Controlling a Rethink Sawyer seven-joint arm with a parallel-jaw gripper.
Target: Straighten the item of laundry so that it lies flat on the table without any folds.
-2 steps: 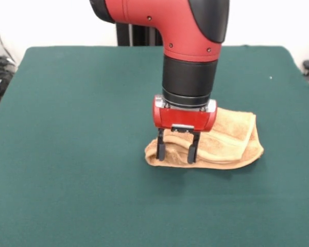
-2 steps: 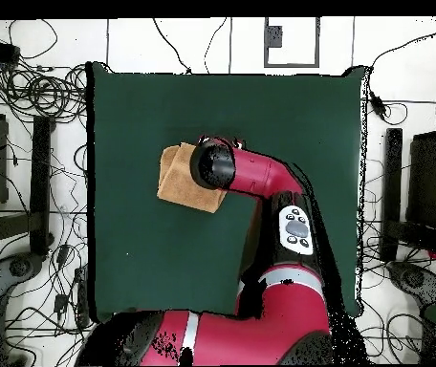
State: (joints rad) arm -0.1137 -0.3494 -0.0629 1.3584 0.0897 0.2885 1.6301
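The item of laundry (image 1: 232,141), an orange-tan terry towel, lies bunched in thick folds right of the table's (image 1: 72,144) middle in the front view. My gripper (image 1: 176,154) stands straight down over the towel's left end, open, with its two black fingertips resting on the cloth on either side of a raised fold. In the overhead view the towel (image 2: 179,182) pokes out to the left of my red arm's wrist (image 2: 212,164), which hides the gripper and part of the cloth.
The dark green table cover (image 2: 136,258) spreads wide on every side of the towel. Cables and equipment (image 2: 31,96) lie on the floor beyond the table's edges. My arm (image 2: 289,220) crosses the table's lower right part in the overhead view.
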